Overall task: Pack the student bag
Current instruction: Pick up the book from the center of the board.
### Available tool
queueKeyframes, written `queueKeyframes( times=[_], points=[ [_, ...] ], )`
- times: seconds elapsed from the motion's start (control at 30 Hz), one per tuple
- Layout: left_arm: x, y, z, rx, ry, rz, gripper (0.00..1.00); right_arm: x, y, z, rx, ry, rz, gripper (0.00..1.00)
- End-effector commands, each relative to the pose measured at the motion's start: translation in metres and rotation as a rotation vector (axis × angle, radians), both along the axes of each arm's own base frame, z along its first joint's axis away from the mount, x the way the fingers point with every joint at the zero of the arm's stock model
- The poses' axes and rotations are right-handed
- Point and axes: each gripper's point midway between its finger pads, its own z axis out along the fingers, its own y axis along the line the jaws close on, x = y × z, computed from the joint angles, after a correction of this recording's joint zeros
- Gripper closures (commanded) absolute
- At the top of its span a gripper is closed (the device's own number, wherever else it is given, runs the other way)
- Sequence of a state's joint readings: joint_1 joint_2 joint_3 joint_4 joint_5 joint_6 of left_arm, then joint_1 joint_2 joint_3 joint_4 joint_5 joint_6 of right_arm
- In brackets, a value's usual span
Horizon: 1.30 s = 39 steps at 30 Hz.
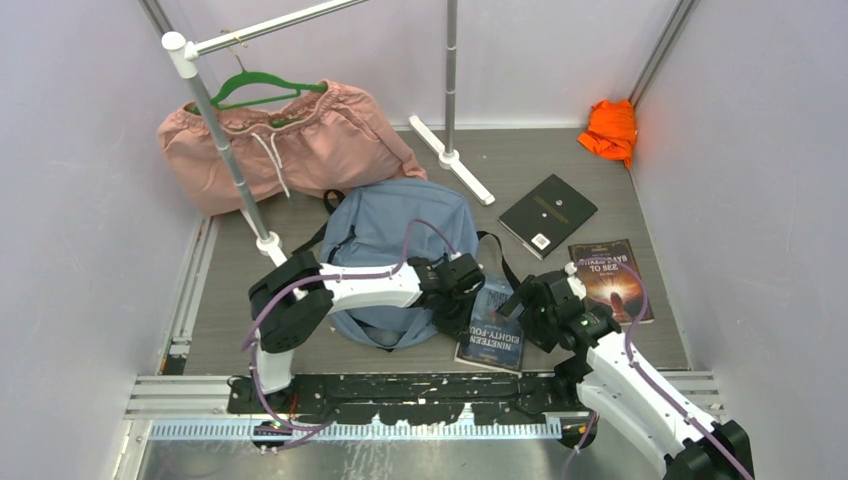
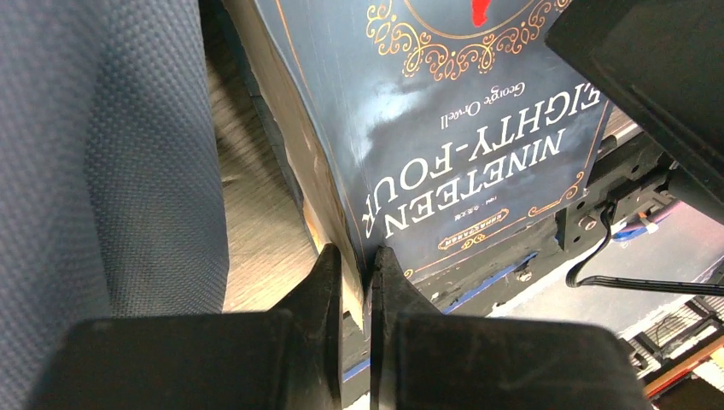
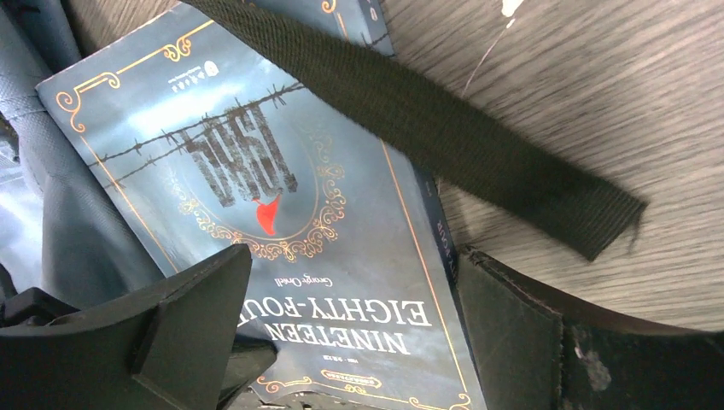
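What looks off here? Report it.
A black strap of the backpack lies across the cover of the book that the left gripper pinches by its edge; it could snag when the book is lifted.

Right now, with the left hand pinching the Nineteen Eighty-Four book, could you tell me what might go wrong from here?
1. The left hand pinches the book only at its very edge, so it may slip, or the cover may bend when lifted.
2. The black strap lies across the book's cover and could snag as the book moves toward the student bag.
3. The right hand hovers open over the same book, so the two hands could collide.
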<state>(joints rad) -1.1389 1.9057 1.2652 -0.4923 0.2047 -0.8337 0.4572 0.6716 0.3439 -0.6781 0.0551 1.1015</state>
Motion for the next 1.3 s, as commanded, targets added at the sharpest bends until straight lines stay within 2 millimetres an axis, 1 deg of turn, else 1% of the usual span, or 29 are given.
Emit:
queueKeyframes(
  times=[0.0,0.1,0.17,0.27,0.33,0.4,0.63,0.7,0.8,0.87,0.9,0.97,1.07,1.17,1.27],
  points=[
    [0.008,-0.024,0.009,-0.072,-0.045,-0.033,1.0,0.007,0.014,0.004,0.093,-0.038,-0.017,0.05],
    [0.01,-0.029,0.032,-0.117,-0.073,-0.045,1.0,0.006,0.014,0.007,0.094,-0.042,-0.016,0.05],
    [0.013,-0.031,0.054,-0.151,-0.109,-0.056,1.0,0.006,0.013,0.009,0.088,-0.048,-0.011,0.05],
    [0.021,-0.028,0.081,-0.164,-0.175,-0.072,1.0,0.009,0.011,0.019,0.072,-0.071,0.0,0.05],
    [0.027,-0.024,0.096,-0.155,-0.222,-0.078,1.0,0.012,0.008,0.03,0.052,-0.096,0.006,0.04],
    [0.032,-0.022,0.112,-0.16,-0.263,-0.086,1.0,0.015,0.003,0.045,0.021,-0.126,0.013,0.02],
    [0.04,-0.016,0.162,-0.251,-0.339,-0.112,1.0,0.028,-0.006,0.115,-0.038,-0.271,0.055,0.0],
    [0.042,-0.013,0.18,-0.307,-0.357,-0.134,1.0,0.031,-0.015,0.135,-0.094,-0.308,0.056,0.0],
    [0.047,-0.004,0.193,-0.36,-0.35,-0.151,1.0,0.036,-0.028,0.164,-0.175,-0.371,0.063,0.0],
    [0.054,0.006,0.193,-0.369,-0.333,-0.146,1.0,0.038,-0.031,0.177,-0.207,-0.403,0.092,0.0],
    [0.062,0.013,0.192,-0.364,-0.323,-0.126,1.0,0.039,-0.03,0.18,-0.22,-0.412,0.122,0.0],
    [0.067,0.023,0.194,-0.381,-0.302,-0.116,1.0,0.039,-0.023,0.18,-0.213,-0.409,0.174,0.0],
    [0.076,0.039,0.202,-0.418,-0.308,-0.085,1.0,0.036,0.0,0.174,-0.14,-0.394,0.278,0.0],
    [0.087,0.056,0.211,-0.454,-0.322,-0.034,1.0,0.033,0.027,0.168,-0.023,-0.384,0.363,0.0],
    [0.097,0.076,0.209,-0.465,-0.31,0.028,1.0,0.037,0.027,0.157,0.002,-0.357,0.299,0.0]
  ],
)
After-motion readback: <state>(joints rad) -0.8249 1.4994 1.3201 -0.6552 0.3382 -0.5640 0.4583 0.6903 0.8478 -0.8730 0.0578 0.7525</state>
